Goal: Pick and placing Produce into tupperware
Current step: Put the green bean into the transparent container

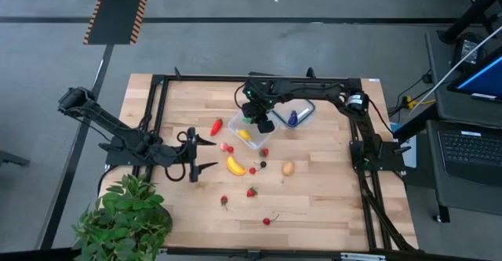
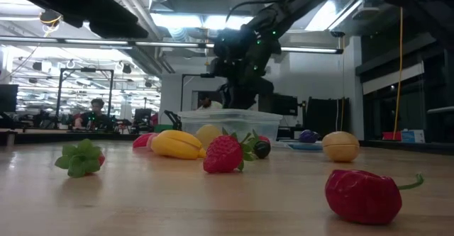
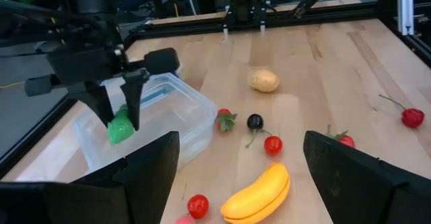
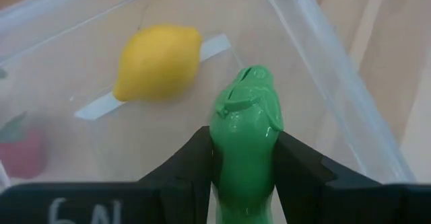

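Observation:
The clear tupperware stands at the table's far middle with a yellow lemon inside. Just above its opening my right gripper is shut on a green toy vegetable. To the tub's left, over the table, my left gripper stands open with nothing between its fingers. Loose Produce lies on the wood on the tub's near side: a banana, a red pepper, a tan potato, strawberries and cherries. My right gripper pinches the green vegetable's sides between its two fingers. The fingers slant steeply down from above. The vegetable's lower end sticks out below the fingertips, lifted clear, over the tub's inside beside the lemon.
A flat clear lid with a greyish-blue rim lies right of the tub with a blue-purple piece on it. A leafy potted plant stands at the near left corner. Black frame rails run along the table's edges.

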